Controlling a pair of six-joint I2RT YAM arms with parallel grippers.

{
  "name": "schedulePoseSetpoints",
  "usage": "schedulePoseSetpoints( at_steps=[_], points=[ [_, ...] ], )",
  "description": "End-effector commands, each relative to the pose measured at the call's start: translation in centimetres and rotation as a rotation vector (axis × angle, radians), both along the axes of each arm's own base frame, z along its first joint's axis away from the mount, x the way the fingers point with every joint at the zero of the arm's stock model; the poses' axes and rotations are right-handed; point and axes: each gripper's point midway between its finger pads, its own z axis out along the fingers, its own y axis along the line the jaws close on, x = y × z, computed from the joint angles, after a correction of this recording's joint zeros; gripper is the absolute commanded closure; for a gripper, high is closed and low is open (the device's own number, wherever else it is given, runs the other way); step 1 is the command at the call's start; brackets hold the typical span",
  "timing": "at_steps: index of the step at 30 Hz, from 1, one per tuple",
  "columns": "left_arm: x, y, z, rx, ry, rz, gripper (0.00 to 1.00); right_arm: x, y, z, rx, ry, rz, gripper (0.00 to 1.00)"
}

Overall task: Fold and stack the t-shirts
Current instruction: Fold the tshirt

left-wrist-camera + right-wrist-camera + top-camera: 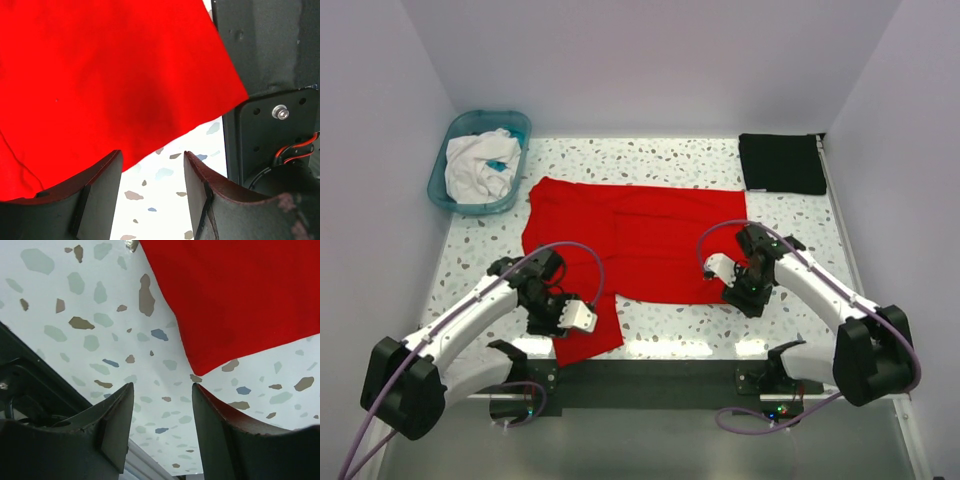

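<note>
Across the enclosure, a white tabletop speckled with grey, brown and blue chips [620, 160] is seen from above, closed in by plain pale walls [640, 60] on the left, far and right sides. At the far left corner a teal plastic basin [438, 190] is stood, with crumpled white cloth [480, 165] piled in it. At the far right corner a black t-shirt folded into a flat rectangle [780, 163] is laid. A bright red t-shirt of soft cloth [640, 235] is spread flat over the middle of the table, one flap reaching to the near edge on the left.

Only the top view shows the basin, the black shirt and the red shirt's whole outline. The left arm [470, 320] is bent over the red flap and the right arm [820, 285] over the shirt's near right corner.

The jaws are shown close up by the wrist cameras. The left gripper [152, 160] is held partly open, bare tabletop visible in the gap and the red hem running behind one dark finger [100, 200]. A black mounting plate with a bolt [280, 112] is seen beside it. The right gripper [162, 390] is likewise parted with nothing between, the red corner ending just beside one fingertip [220, 440].
</note>
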Motion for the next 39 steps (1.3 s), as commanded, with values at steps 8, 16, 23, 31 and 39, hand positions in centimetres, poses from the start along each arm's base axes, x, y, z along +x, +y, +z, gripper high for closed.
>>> schedulePoseSetpoints(
  at_steps=[8,16,23,31,39],
  points=[
    [0.3,-0.2,-1.5,0.083,-0.063,-0.070,0.42,3.4,-0.1,-2.9,-0.065,-0.170,0.029,0.58],
    [0.9,-0.7,-2.3,0.091,-0.125,-0.159,0.41,3.2,-0.6,-4.3,-0.125,-0.161,0.020,0.78],
    [0.7,-0.8,-3.8,0.113,-0.131,-0.329,0.42,3.1,-0.8,-4.4,-0.147,-0.144,0.004,1.00],
    [0.0,-0.8,-4.9,0.108,-0.092,-0.380,0.71,3.1,0.1,-3.4,-0.105,-0.126,-0.011,1.00],
    [0.3,-1.9,-0.4,-0.007,-0.108,-0.261,1.00,2.3,0.9,-0.6,-0.029,-0.140,0.009,1.00]
  ],
)
